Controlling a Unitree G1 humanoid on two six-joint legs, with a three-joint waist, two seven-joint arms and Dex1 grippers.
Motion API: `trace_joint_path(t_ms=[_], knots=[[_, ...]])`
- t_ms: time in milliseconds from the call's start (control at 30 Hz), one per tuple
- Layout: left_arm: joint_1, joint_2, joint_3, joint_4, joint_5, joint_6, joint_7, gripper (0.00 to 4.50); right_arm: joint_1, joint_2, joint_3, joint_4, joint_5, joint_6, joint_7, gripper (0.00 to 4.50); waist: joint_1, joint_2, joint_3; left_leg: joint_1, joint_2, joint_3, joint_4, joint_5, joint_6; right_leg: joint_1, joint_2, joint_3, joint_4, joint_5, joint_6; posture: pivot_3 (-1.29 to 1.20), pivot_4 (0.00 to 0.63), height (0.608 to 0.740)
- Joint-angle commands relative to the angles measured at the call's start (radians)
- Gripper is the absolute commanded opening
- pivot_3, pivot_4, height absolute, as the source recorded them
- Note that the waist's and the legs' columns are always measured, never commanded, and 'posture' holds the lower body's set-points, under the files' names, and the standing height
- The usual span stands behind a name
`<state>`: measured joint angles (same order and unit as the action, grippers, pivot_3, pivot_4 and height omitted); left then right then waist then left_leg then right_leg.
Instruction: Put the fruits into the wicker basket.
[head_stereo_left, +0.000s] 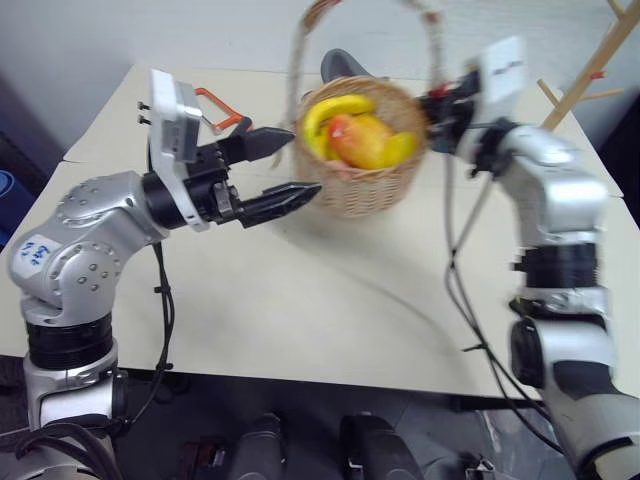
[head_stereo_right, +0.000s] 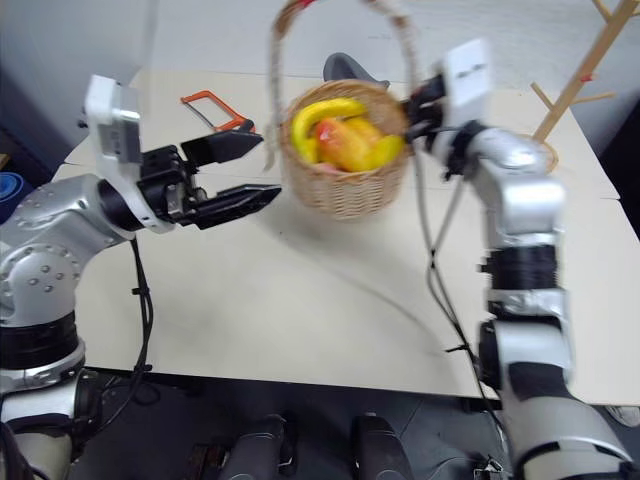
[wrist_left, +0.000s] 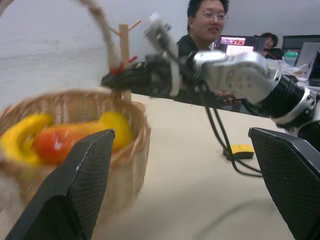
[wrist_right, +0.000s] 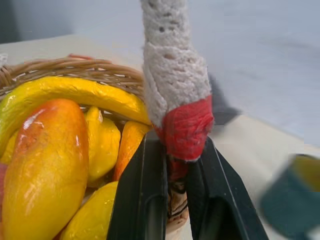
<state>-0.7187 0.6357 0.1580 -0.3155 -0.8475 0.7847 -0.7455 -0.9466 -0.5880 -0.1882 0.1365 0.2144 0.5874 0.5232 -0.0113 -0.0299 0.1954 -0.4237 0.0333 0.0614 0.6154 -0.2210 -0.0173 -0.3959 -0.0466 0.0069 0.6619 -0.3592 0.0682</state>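
Left eye view: I note the round tan woven wicker basket (head_stereo_left: 362, 165) held above the beige table (head_stereo_left: 300, 300), holding a glossy orange-red mango (head_stereo_left: 358, 140); my left gripper (head_stereo_left: 283, 172) gapes empty. Right wrist view: my right gripper (wrist_right: 177, 200) clamps the handle's cloth-wrapped, red-tied base (wrist_right: 182, 125).

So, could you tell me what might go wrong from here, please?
The right hand pinches the basket only at the foot of its handle, so the load could swing or slip out. The mango and banana sit heaped near the rim and might roll out if it tips. The open left hand is close and could bump the wicker.
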Motion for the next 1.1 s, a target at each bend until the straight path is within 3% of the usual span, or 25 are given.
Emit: trace_joint_path(t_ms=[33,167,400,433,667,767,933,1100], knots=[[-0.019,-0.018,-0.027,0.029,0.022,-0.042,-0.037,4.50,0.134,-0.095,-0.164,-0.157,0.038,0.071,-0.021,0.16,0.003,0.000,0.000,0.000,0.000,0.001,0.000,0.000,0.000,0.000,0.000,0.000,-0.001,0.000,0.000,0.00,0.150,0.740],[-0.036,-0.038,-0.057,0.077,0.054,-0.075,-0.075,4.50,0.296,-0.121,-0.264,-0.210,0.045,0.061,-0.054,0.16,-0.002,0.000,0.000,0.002,0.001,0.003,0.000,0.000,0.000,0.001,0.002,0.002,0.000,0.000,0.000,0.00,0.150,0.740],[-0.061,-0.057,-0.094,0.150,0.107,-0.134,-0.135,4.50,0.441,-0.112,-0.307,-0.150,0.029,-0.073,-0.095,0.16,-0.027,0.003,0.000,0.006,0.002,0.005,0.000,0.004,0.000,0.001,0.004,0.005,0.005,0.001,0.001,0.00,0.150,0.740],[-0.061,-0.059,-0.094,0.156,0.112,-0.140,-0.140,4.50,0.451,-0.112,-0.315,-0.149,0.038,-0.077,-0.093,0.90,-0.026,0.003,0.000,0.006,0.002,0.004,0.000,0.004,-0.001,0.001,0.005,0.005,0.005,0.001,0.001,0.00,0.150,0.740],[-0.056,-0.060,-0.118,0.215,0.167,-0.188,-0.207,4.50,0.612,-0.206,-0.431,-0.276,0.179,0.029,0.050,3.21,-0.014,0.003,0.000,0.005,0.001,0.004,0.001,0.004,-0.002,0.002,0.004,0.004,0.004,0.001,0.001,0.00,0.150,0.740],[-0.062,-0.046,-0.123,0.243,0.173,-0.199,-0.268,4.50,0.778,-0.315,-0.588,-0.381,0.266,0.129,0.193,4.19,0.001,0.004,0.000,0.004,0.001,0.002,0.001,0.004,-0.001,0.002,0.004,0.003,0.002,0.001,0.002,0.00,0.150,0.740],[-0.091,-0.014,-0.114,0.295,0.181,-0.209,-0.341,4.50,1.062,-0.458,-0.958,-0.390,0.415,0.375,0.482,4.19,0.010,0.004,0.000,0.006,0.001,0.003,0.001,0.001,0.004,0.005,0.004,0.004,-0.001,0.001,0.003,0.00,0.150,0.740],[-0.138,0.006,-0.102,0.368,0.196,-0.221,-0.379,4.50,1.280,-0.484,-1.191,-0.356,0.471,0.471,0.673,4.19,0.009,0.003,0.001,0.018,0.001,0.002,-0.001,-0.003,0.008,0.019,0.004,0.003,-0.007,0.001,0.003,0.00,0.150,0.740]])
